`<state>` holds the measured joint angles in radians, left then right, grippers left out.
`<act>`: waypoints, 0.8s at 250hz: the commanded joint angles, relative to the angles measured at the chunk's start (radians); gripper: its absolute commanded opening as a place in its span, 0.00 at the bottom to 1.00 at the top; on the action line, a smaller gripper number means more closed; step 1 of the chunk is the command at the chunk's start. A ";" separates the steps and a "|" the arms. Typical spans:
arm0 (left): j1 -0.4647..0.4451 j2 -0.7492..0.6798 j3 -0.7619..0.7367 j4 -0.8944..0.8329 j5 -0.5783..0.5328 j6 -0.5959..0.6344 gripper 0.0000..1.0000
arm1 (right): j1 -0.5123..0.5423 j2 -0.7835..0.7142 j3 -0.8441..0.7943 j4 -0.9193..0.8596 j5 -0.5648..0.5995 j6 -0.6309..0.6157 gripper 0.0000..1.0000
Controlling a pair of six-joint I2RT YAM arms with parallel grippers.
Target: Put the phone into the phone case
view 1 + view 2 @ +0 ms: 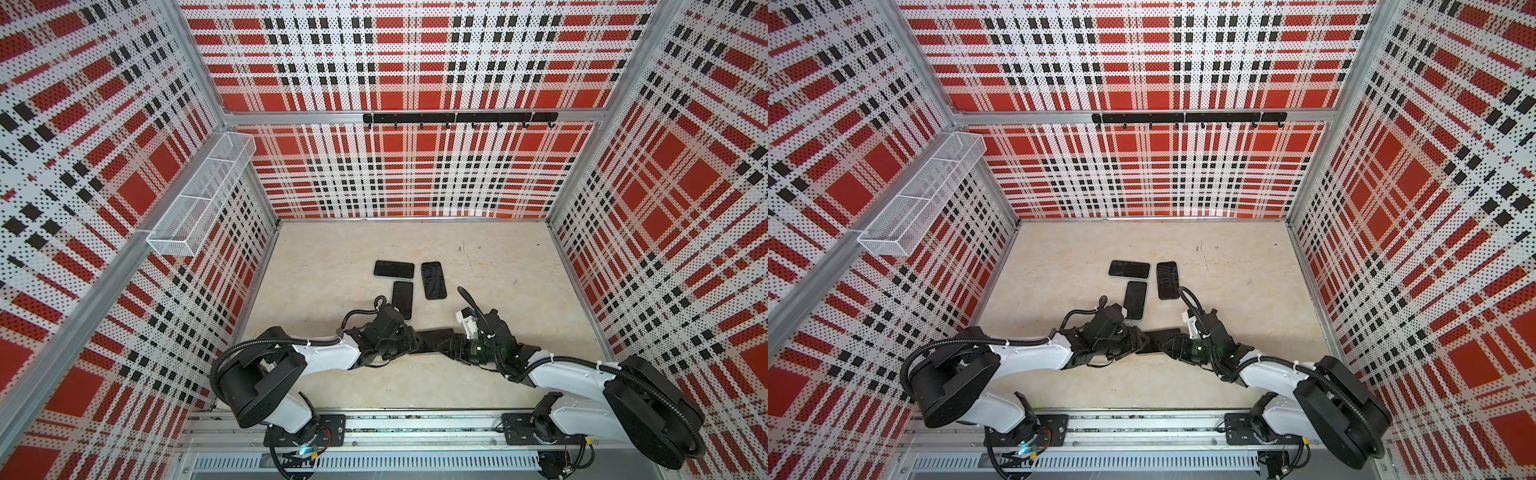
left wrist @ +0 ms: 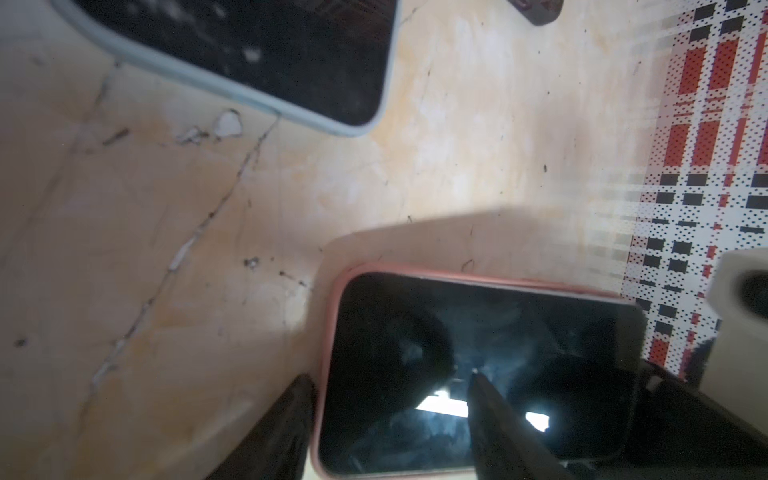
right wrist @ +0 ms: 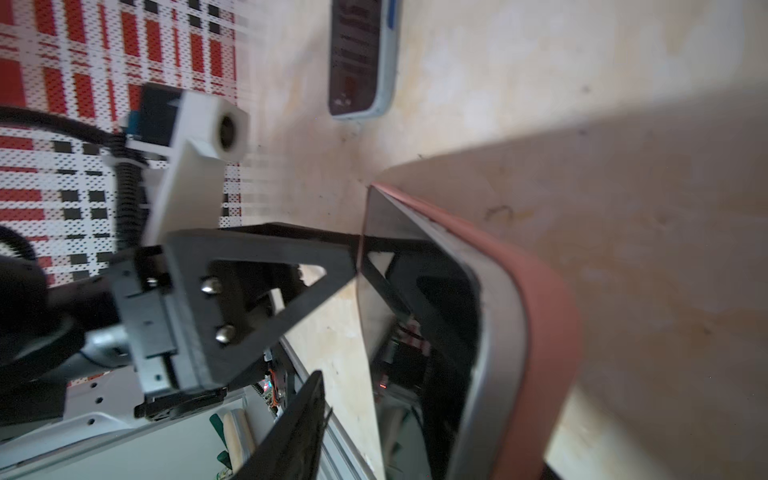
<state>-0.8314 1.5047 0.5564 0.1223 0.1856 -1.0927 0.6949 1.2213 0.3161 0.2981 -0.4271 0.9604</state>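
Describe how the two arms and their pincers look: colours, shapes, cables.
The left arm and right arm pair white shells with bulky black joints; black ribbed conduit loops along each. The left pincer and right pincer are black; the left's visible finger is an open triangular frame with silver screws.

The phone (image 2: 478, 332), a slab with a dark glossy screen and a grey metal edge, is seen partly seated in the phone case (image 2: 325, 353), a soft salmon-pink shell. One short end and one long side are wrapped by the case's rim, while the far corner is left free, its grey edge lifted off the pink lip. The pair is found tilted near the front middle of the table (image 1: 374, 249).
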 commanded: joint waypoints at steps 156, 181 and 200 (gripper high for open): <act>-0.002 0.016 -0.021 -0.019 0.031 -0.015 0.62 | -0.028 -0.160 0.010 -0.073 0.090 -0.112 0.19; 0.000 0.015 -0.023 -0.019 0.030 -0.016 0.62 | -0.028 -0.155 0.018 -0.096 0.090 -0.129 0.10; 0.003 0.013 -0.025 -0.019 0.031 -0.015 0.62 | -0.028 -0.155 0.025 -0.120 0.092 -0.142 0.06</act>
<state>-0.8318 1.5028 0.5472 0.1379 0.2108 -1.0988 0.6655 1.0653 0.3164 0.1669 -0.3367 0.8566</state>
